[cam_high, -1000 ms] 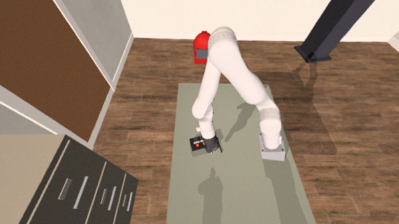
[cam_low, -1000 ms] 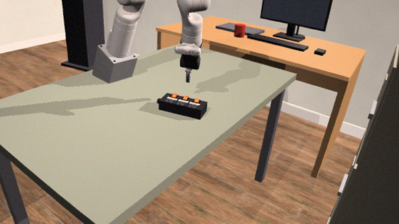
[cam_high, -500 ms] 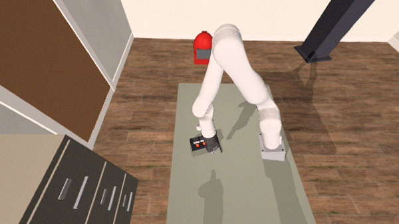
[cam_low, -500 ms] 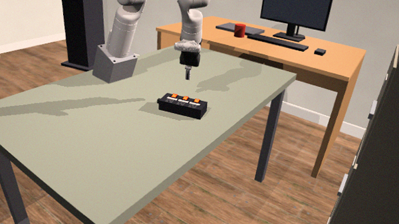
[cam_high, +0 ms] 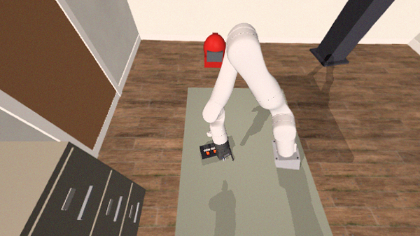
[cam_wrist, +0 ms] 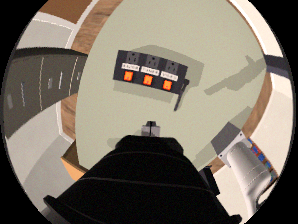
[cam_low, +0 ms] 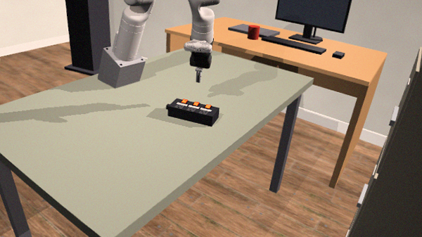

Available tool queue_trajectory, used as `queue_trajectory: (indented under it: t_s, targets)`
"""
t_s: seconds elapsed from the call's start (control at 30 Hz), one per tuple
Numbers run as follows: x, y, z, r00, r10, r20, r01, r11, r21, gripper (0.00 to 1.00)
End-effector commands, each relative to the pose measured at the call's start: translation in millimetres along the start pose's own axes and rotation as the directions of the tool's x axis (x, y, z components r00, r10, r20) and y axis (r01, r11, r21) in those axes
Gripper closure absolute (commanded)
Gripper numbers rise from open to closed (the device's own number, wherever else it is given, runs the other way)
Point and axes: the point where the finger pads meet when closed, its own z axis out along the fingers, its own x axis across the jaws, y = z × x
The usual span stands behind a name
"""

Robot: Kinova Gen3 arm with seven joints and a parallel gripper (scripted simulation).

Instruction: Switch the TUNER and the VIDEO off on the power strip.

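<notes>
Cup (cam_low: 253, 32) on desk (cam_low: 374, 68), near keyboard (cam_low: 293, 45), apart from power strip (cam_high: 202, 152) (cam_low: 193, 116) (cam_wrist: 150, 86)

Wooden desk (cam_low: 339, 68), monitor (cam_low: 312, 11) and red mug (cam_low: 253, 32) were set against a grey wall (cam_low: 404, 20); plank flooring (cam_high: 370, 137) (cam_low: 237, 176) was laid throughout.

1. Below the closed jaws of the gripper (cam_high: 225, 159) (cam_low: 198, 81) (cam_wrist: 150, 123), the table (cam_high: 200, 209) (cam_low: 100, 157) (cam_wrist: 200, 30) looks matt, with a faintly grainy finish.
2. Near the jaws, the power strip (cam_low: 190, 114) (cam_wrist: 120, 70) looks like dark plastic, its orange rockers (cam_low: 196, 103) (cam_wrist: 148, 79) smoother and brighter.
3. Beyond the jaws, the desk (cam_low: 354, 64) looks like smooth orange wood.
4. Well below the jaws, the floor (cam_high: 154, 119) (cam_low: 237, 162) looks like grained wood planks.
</notes>
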Motion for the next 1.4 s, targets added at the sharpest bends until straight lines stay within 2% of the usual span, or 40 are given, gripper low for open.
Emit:
queue_trajectory:
  t_s: [0.0,1.37]
  targets:
    - [3.5,2.3,-5.0,1.000,0.000,-0.003,0.000,1.000,0.001,1.00]
    - [7.2,4.5,-9.6,1.000,0.004,-0.010,-0.004,1.000,0.000,1.00]
